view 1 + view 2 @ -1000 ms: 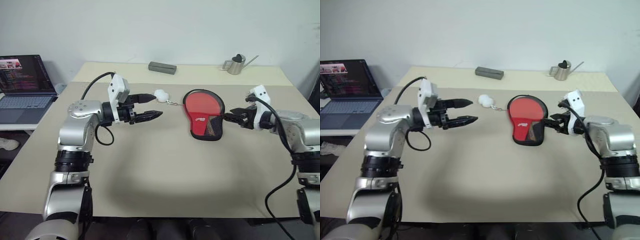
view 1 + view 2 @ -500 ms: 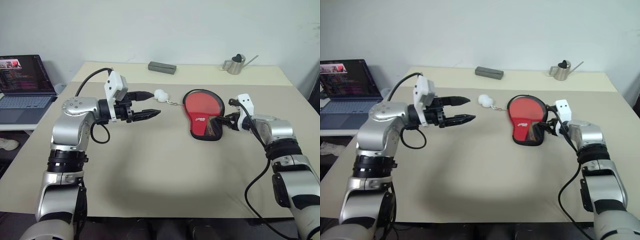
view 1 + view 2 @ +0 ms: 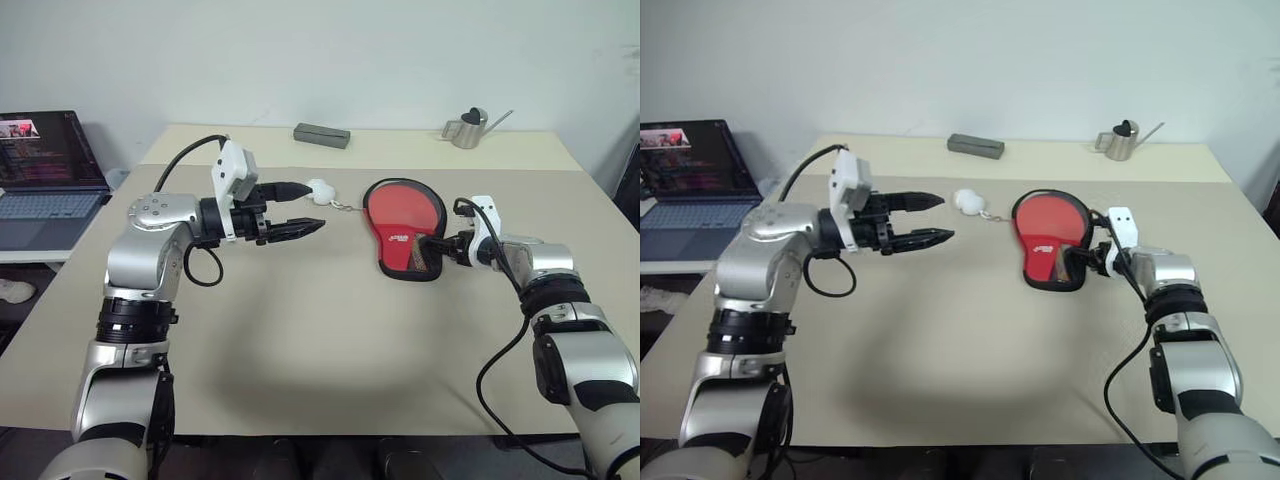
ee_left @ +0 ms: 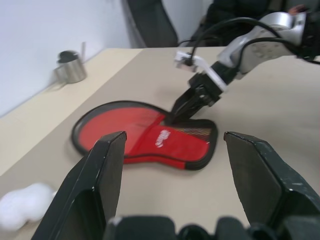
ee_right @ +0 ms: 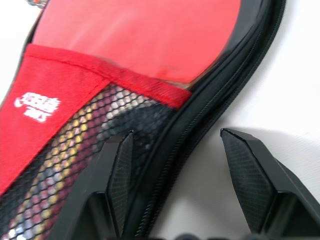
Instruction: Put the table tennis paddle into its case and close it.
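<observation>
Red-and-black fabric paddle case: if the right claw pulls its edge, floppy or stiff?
The red-and-black fabric paddle case probably flexes at its soft zip edge. It looks light and lies flat, so it may slide across the beige table rather than lift.

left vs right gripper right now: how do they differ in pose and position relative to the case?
1. The left gripper hangs above the table, away from the case; the right gripper is down at the case's right edge.
2. The left gripper points across toward the white plush charm; the right gripper straddles the case's black zip edge, one finger over the mesh, one over the table.

Shared: both stand open, neither grips anything.
</observation>
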{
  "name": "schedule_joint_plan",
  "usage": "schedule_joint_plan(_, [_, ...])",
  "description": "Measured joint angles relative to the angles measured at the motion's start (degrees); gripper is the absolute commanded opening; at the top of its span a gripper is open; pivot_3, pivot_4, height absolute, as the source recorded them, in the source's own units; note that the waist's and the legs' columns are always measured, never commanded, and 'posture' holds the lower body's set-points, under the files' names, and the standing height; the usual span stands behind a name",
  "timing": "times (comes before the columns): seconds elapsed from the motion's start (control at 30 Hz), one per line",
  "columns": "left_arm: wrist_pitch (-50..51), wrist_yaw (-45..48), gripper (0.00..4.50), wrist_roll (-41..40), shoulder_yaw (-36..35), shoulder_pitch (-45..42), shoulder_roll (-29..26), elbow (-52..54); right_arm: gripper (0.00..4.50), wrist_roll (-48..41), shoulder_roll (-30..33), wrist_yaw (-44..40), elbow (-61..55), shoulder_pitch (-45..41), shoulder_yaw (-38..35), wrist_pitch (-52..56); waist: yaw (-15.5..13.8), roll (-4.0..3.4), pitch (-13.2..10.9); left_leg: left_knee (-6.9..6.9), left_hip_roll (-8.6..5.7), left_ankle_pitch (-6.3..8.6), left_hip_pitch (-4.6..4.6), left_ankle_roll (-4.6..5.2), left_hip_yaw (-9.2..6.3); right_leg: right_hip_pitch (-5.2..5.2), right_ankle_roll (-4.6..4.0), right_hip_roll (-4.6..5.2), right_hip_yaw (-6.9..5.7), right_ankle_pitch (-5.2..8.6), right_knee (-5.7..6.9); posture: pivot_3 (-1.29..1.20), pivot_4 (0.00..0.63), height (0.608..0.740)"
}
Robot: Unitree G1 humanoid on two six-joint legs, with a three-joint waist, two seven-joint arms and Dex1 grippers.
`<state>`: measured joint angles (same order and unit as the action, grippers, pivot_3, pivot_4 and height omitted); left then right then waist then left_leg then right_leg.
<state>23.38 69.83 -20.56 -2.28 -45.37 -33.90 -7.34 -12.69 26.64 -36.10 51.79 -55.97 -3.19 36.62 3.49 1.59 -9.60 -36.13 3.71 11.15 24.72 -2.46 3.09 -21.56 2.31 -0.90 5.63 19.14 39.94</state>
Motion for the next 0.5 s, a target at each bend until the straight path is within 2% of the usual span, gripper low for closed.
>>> schedule_joint_plan(0.3, [-0.11,1.96,3.38,-1.04,0.84,-1.46,-0.03,-1.48,3.01,-1.65,-1.30,-0.53,-0.42,-0.84,-2.70,4.80,0.46,0.00,0.00,0.02,0.00,0.00,-0.02,0.00,0.00,0.00,0.00,-0.01,0.01,0.00,0.01,0.00,0.150,0.740])
schedule_joint_plan(0.4, [-0.33,2.19,3.41,-1.03,0.85,-1.46,-0.23,-2.02,2.43,-1.87,-1.59,-0.49,-0.48,-0.84,-2.91,5.17,0.61,0.00,0.00,0.02,0.00,0.00,-0.02,0.00,0.00,0.00,0.00,0.00,0.01,0.00,0.01,0.00,0.150,0.740])
schedule_joint_plan(0.5, [-0.35,2.27,3.41,-1.03,0.85,-1.45,-0.36,-2.23,1.48,-1.90,-2.01,-0.01,-0.48,-0.83,-2.98,5.18,0.73,0.00,0.00,0.02,0.00,0.00,-0.02,0.00,0.00,0.00,0.00,0.00,0.01,0.00,0.01,0.00,0.150,0.740])
